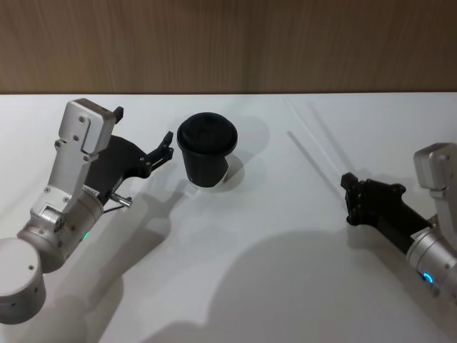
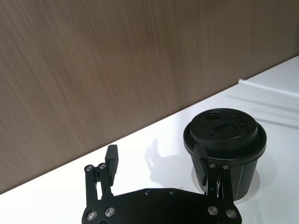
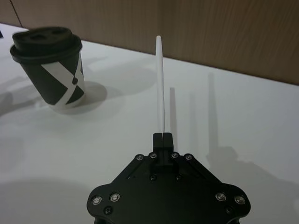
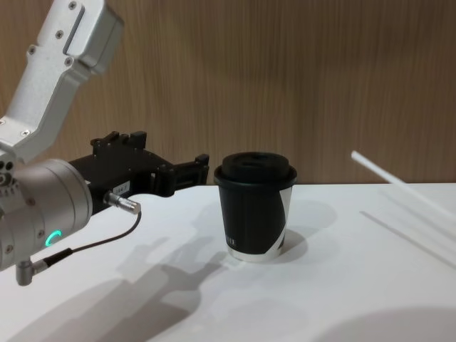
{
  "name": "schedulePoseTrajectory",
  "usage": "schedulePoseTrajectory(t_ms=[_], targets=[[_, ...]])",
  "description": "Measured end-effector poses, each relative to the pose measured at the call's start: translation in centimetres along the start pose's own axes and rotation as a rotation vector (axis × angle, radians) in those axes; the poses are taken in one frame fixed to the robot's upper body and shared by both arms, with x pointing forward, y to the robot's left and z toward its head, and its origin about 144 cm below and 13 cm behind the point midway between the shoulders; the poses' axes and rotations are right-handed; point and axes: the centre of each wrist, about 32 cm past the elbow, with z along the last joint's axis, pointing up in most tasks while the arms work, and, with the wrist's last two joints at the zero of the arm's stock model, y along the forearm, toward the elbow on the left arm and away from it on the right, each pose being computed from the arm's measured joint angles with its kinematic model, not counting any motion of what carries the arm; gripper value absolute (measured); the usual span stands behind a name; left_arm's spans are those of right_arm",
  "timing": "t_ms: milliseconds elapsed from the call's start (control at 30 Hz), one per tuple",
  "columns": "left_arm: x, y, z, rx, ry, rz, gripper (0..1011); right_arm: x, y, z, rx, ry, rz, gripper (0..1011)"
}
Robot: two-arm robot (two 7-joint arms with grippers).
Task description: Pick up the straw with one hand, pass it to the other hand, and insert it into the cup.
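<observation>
Straw axis: the straw point(image 3: 161, 84) runs straight out from the right hand's fingertips, in line with them. Its free end points far and left, toward the wall.
Straw tilt: in the chest view the straw point(image 4: 402, 183) slopes up to the left. Its free tip stands above the table's far edge, against the wall, so it is lifted off the table.
Straw place: right part of the scene, well apart from the cup, held by its near end.
Right hand: the right hand point(image 3: 162, 136) has its fingers pressed together, clamped on the straw's near end. It sits at the right near side in the head view point(image 1: 348, 182).
Left hand: the left hand point(image 1: 144, 124) has its fingers apart with nothing between them. It is on the left, reaching toward the cup.
Cup: the cup point(image 1: 206, 153) stands upright on the table point(image 1: 271, 236), left of centre and between the two hands.
Left hand to cup: its right-side finger point(image 2: 202, 161) is just beside the cup's upper wall; I cannot tell whether it touches.
Hard to make out: in the head view the white straw nearly vanishes against the white table, among thin shadow lines.
Cut off: the chest view's right edge cuts off the straw's held end.
Materials: the straw is thin, smooth and white. The cup is black paper with a white curved patch and a domed black plastic lid point(image 2: 224, 128). The table is matte white, and the wall point(image 1: 228, 43) is brown wood grain.
Left wrist: silver cylinder with a green glow and a thin dark cable point(image 4: 107, 231) with a metal plug.
</observation>
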Motion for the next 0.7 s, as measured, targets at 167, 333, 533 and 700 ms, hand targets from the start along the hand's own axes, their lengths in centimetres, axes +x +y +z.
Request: schedulePoseTrajectory(t_ms=[167,333,533,700], targets=[[0.0,0.0,0.0,0.0,0.0,0.0,1003,0.0,0.2,0.8,0.07,-0.007,0.012,1],[0.0,0.0,0.0,0.0,0.0,0.0,1003,-0.2,0.5,1.8,0.155,-0.013,0.03,1],[0.0,0.0,0.0,0.0,0.0,0.0,1003,-0.6,1.2,3.2,0.264,-0.015,0.066,1],[0.0,0.0,0.0,0.0,0.0,0.0,1003,-1.1,2.0,4.2,0.346,-0.018,0.104,1]])
